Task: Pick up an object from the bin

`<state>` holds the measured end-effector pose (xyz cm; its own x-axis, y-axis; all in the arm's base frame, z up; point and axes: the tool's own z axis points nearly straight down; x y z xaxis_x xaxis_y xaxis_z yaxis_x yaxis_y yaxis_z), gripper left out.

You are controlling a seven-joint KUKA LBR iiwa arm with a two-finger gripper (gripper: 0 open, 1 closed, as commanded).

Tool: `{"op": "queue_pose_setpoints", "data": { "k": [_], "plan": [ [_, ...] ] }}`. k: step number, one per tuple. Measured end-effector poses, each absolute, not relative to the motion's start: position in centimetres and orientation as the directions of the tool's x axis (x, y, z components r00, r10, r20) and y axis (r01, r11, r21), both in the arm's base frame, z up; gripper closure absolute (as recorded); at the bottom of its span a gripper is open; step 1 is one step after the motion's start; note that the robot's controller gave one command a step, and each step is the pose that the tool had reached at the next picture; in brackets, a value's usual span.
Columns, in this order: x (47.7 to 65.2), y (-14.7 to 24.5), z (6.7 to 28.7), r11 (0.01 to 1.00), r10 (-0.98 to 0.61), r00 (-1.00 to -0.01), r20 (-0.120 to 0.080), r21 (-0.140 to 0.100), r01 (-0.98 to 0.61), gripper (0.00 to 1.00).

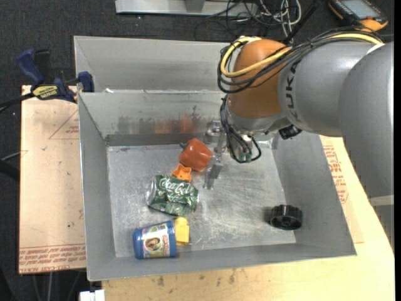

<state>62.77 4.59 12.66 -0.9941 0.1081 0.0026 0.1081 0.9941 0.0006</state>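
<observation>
- Hovering at the middle of the bin (94, 168), the gripper (212, 172) hangs just beside an orange plastic piece (197, 154); spread or closed, I cannot tell
- Centring over that piece first seems wise; avoid the crushed green can (173, 195) nearby

An orange plastic piece (197, 154) lies tilted near the middle of the frame on the floor of the bin (250, 187), with a crushed green can (173, 194) on its side just below-left of it, a blue-labelled tub (153, 241) with a yellow end (182, 231) lying lower left, and a black round cap (286, 217) well apart at lower right.
</observation>
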Motion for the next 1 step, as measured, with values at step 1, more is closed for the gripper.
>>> {"op": "queue_pose_setpoints", "data": {
  "k": [1],
  "plan": [
    [64.06, 5.54, 11.77, 0.979, 0.204, -0.979, -0.003, 0.005, 0.204, 0.00]
  ]
}}
